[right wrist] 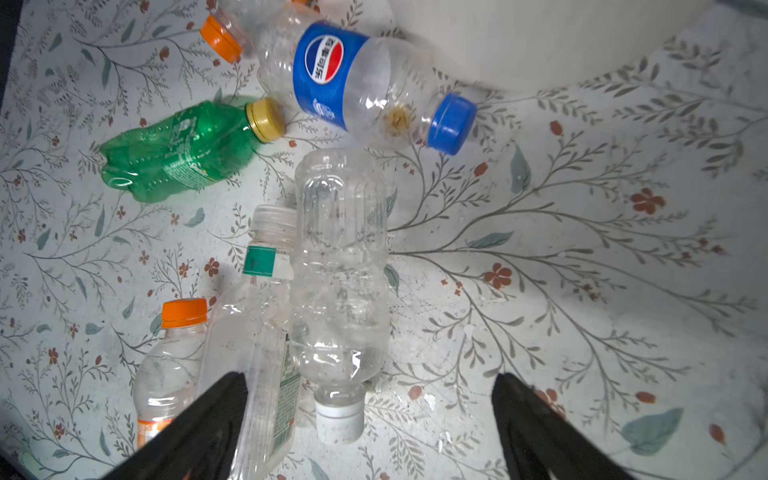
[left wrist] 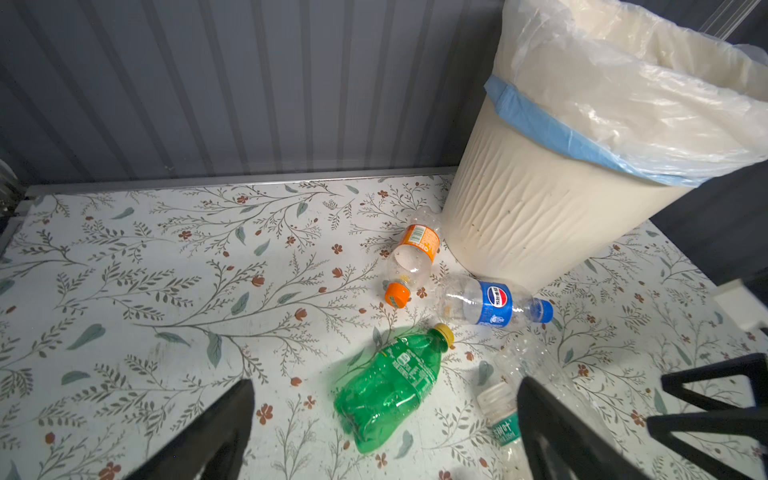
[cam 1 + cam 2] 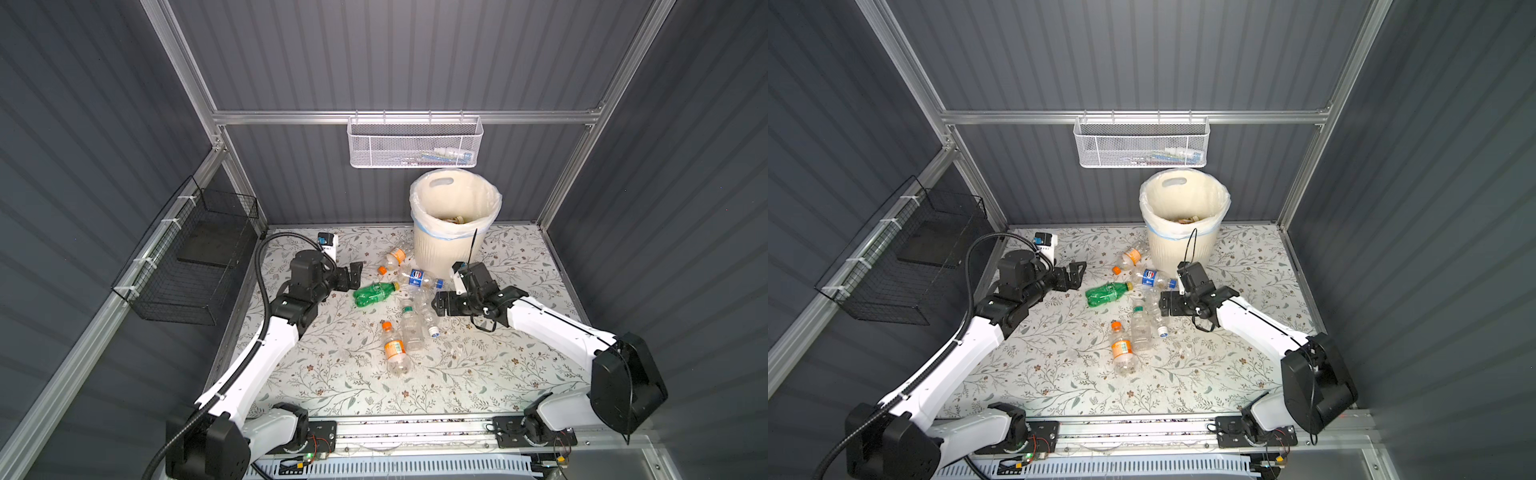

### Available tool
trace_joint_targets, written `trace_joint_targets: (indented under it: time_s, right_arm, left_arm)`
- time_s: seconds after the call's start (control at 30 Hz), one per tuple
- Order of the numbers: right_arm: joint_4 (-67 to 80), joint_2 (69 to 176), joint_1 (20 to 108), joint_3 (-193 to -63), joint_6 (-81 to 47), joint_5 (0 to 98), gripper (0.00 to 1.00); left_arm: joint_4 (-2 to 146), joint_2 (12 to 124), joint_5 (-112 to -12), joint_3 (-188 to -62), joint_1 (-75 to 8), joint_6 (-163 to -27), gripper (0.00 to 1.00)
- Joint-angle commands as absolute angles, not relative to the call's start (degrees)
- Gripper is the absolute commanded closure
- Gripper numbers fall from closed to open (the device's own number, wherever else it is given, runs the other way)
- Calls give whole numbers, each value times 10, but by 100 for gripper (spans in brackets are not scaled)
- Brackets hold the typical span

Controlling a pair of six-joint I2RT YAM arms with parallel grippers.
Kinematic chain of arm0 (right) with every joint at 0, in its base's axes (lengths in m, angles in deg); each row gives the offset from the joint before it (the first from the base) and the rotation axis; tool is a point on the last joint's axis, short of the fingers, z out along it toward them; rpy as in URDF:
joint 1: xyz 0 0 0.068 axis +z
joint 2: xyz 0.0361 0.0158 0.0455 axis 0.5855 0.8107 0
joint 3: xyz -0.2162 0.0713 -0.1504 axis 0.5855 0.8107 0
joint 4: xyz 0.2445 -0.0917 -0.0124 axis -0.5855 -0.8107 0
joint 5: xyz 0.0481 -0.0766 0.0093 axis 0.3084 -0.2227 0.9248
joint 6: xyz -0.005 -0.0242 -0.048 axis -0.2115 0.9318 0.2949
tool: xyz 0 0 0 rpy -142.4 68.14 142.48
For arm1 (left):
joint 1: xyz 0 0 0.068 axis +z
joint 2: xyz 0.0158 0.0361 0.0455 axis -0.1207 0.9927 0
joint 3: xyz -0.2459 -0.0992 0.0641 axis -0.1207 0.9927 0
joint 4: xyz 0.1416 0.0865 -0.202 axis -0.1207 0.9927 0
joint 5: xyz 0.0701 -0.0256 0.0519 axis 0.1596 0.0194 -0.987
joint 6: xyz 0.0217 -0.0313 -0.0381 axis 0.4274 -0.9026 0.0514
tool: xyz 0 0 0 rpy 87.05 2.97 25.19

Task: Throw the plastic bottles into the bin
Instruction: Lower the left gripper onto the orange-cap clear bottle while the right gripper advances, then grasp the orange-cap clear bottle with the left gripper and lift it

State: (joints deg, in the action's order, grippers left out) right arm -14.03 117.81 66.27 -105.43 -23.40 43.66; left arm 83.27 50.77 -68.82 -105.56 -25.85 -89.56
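The left gripper (image 3: 357,274) and right gripper (image 3: 436,306) both stand with jaws apart, holding nothing. Six plastic bottles (image 3: 409,328) lie on their sides on the table (image 3: 519,365), clustered just in front of the bin (image 3: 440,249). They look empty, so probably light, thin-walled, slick and prone to roll; grip across the ribbed mid-body, not the cap.

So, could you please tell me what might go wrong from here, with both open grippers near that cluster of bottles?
The white-capped clear bottle lies tight against the green-labelled clear bottle, so the right gripper, open over them, might pinch both or squirt one away. The left gripper, open beside the green bottle, faces the same cluster, so the grippers could collide. The blue-labelled bottle rests by the bin's base; a nudge could roll it away.
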Motion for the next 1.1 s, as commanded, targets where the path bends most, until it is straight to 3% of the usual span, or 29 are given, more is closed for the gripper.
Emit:
trace_joint_targets:
  time_s: [0.0,0.23,0.43,0.67,1.07]
  right_arm:
    - [-130,1187,665,-1059,-247,429,6]
    - [-108,1188,665,-1057,-266,420,6]
    - [-91,1172,659,-1040,-276,410,6]
    - [-72,1162,639,-1022,-283,420,6]
    - [-47,1169,615,-1001,-293,437,6]
  left_arm:
    - [866,486,-640,-1023,-263,-978,7]
    - [874,490,-698,-952,-391,-1129,13]
    - [887,551,-704,-926,-440,-1230,15]
    - [903,656,-691,-953,-489,-1237,17]
    - [893,712,-679,-954,-504,-1239,25]
